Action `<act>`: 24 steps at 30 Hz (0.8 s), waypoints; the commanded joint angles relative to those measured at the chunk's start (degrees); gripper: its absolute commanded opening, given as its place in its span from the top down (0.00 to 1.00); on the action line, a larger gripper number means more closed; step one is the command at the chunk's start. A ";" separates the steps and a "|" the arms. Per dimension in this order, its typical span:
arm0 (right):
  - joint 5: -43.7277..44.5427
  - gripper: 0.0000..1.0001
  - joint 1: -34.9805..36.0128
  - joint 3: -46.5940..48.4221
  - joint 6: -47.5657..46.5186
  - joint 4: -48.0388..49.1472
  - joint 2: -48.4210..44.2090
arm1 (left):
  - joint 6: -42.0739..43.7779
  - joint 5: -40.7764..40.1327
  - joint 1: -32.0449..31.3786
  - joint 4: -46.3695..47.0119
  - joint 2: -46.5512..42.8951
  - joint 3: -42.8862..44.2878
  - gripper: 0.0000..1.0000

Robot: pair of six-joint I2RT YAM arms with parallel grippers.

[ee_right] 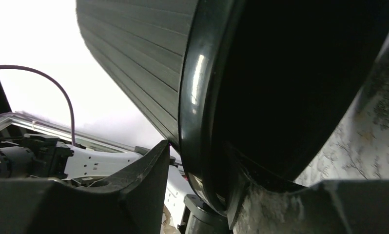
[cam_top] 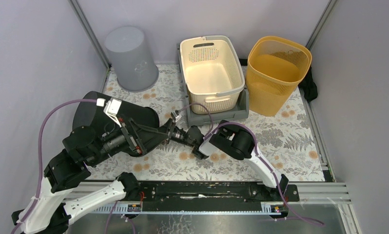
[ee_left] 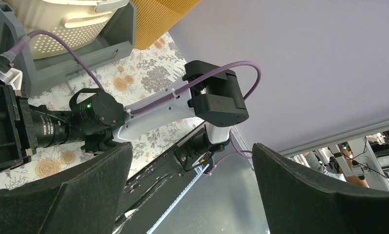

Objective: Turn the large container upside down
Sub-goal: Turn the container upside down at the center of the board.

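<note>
The large black container (cam_top: 91, 111) lies on its side on the floral mat at the left, mouth facing right. My right gripper (cam_top: 173, 131) is partly open around its rim. In the right wrist view the glossy rim (ee_right: 195, 97) runs between the fingers (ee_right: 134, 195), one outside the ribbed wall and one inside the dark mouth. My right gripper (ee_right: 202, 187) sits low on that rim. My left arm reaches over the container, and my left gripper (cam_top: 151, 139) is near the mouth. In the left wrist view my left gripper (ee_left: 192, 195) is open and empty, facing the right arm (ee_left: 158, 112).
A grey bin (cam_top: 130, 58) stands upside down at the back left. A cream basket (cam_top: 211, 70) sits on a grey tray (cam_top: 241, 111) at the back centre. An orange mesh bin (cam_top: 276, 73) stands at the back right. Walls close in on both sides.
</note>
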 commanded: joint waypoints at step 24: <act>3.96 0.34 -2.08 -17.80 -4.15 3.60 -4.53 | -0.44 0.20 -0.06 4.16 -0.36 -3.48 0.00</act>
